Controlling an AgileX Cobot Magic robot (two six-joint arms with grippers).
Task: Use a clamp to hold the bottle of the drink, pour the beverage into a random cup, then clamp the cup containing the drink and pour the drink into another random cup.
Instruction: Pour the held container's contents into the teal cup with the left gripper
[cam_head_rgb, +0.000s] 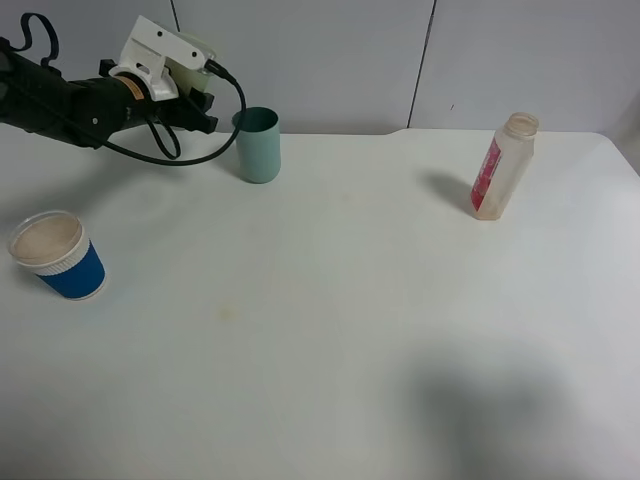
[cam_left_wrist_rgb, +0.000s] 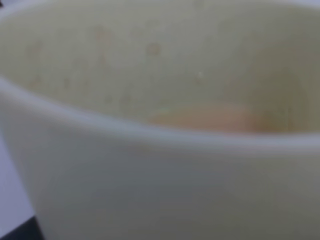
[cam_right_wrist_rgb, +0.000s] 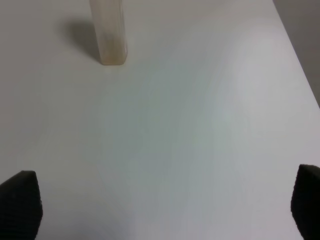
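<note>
Left gripper (cam_head_rgb: 200, 108) clamped on pale cup (cam_left_wrist_rgb: 160, 180), held above table's far-left corner, just beside teal cup (cam_head_rgb: 258, 145). Orange liquid (cam_left_wrist_rgb: 215, 119) low inside pale cup. Right gripper (cam_right_wrist_rgb: 160, 210) spread wide, nothing between fingertips, over bare table (cam_head_rgb: 350, 330); outside high camera's frame. Bottle (cam_head_rgb: 503, 167) upright, mouth open, near far-right edge. Blue paper cup (cam_head_rgb: 58, 257) near left edge. Middle and front of table: wide room. Pale cup blurred, fills left wrist view; finger contact hidden.

This looks like a robot lab: a wide white table (cam_head_rgb: 330, 330) against plain grey wall panels (cam_head_rgb: 310, 60), with a cabled black arm (cam_head_rgb: 60, 100) over it.
</note>
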